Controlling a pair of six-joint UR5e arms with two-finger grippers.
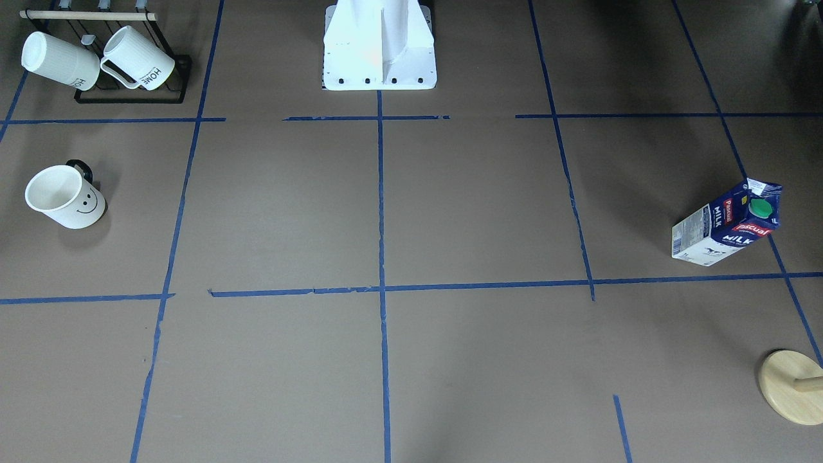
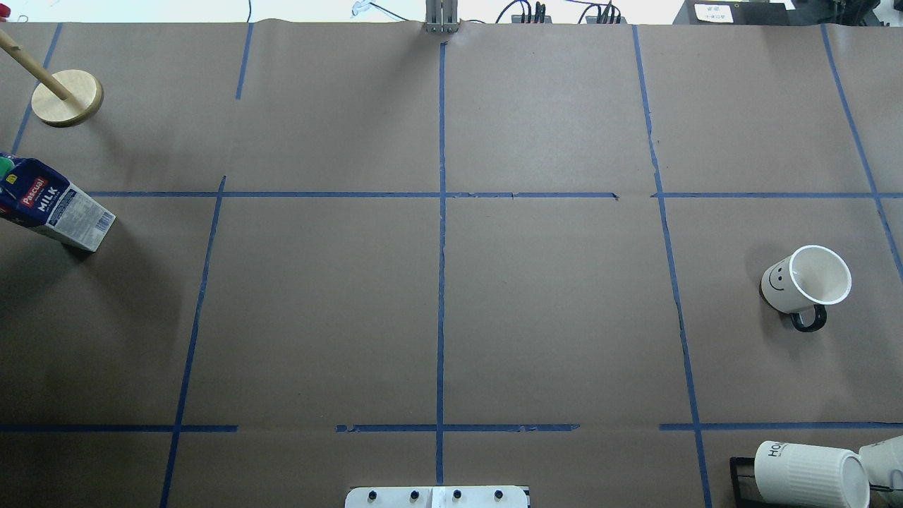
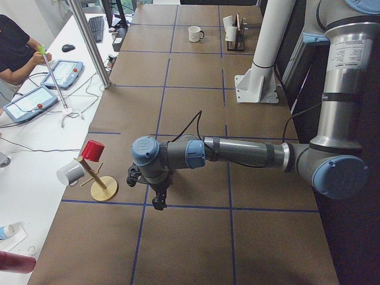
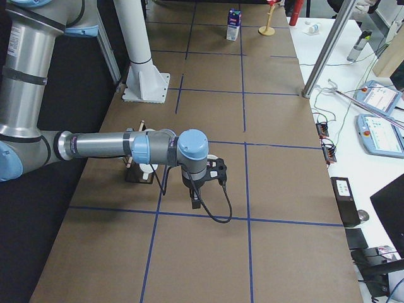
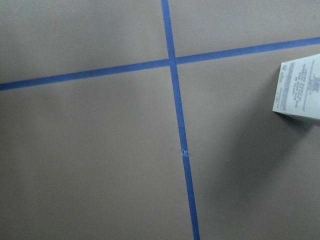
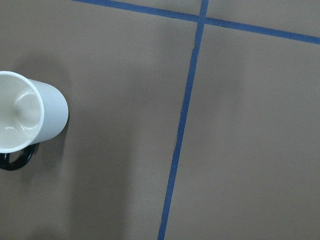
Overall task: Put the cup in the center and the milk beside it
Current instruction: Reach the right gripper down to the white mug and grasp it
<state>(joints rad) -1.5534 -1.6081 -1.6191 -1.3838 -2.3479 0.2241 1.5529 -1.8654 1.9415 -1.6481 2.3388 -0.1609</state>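
- Exterior front-facing: the cup (image 1: 67, 198) stands upright on the brown surface (image 1: 482, 206) at the view's left, which is the robot's right side. The milk (image 1: 730, 225) stands at the view's far right, just beside a blue tape line. Both are well apart from the center (image 1: 381, 289). Two ribbed mugs (image 1: 96, 61) hang on a black rack (image 1: 177, 80) nearer the robot than the cup.
- Overhead exterior: the cup (image 2: 808, 282) is at the right with its handle toward the robot. The milk (image 2: 53, 204) is at the left edge, near a wooden stand (image 2: 67, 99). The center (image 2: 441, 195) lies between them, far from each.
- Exterior left: the near arm reaches out over the surface and the left end effector (image 3: 158, 202) points down near a tape line. I cannot tell whether it is released or clenched. The milk is hidden in this view, and the cup (image 3: 195, 34) sits at the far end.
- Exterior right: the right end effector (image 4: 196, 201) points down, and its state cannot be told either. A sliver of the cup (image 4: 212, 158) shows just behind the wrist. The milk (image 4: 233, 25) stands upright at the far end.
- Left wrist-mounted: only the lower part of the milk (image 5: 299, 90) shows, at the right edge.
- Right wrist-mounted: the cup (image 6: 27, 112) is at the left edge with its mouth up.
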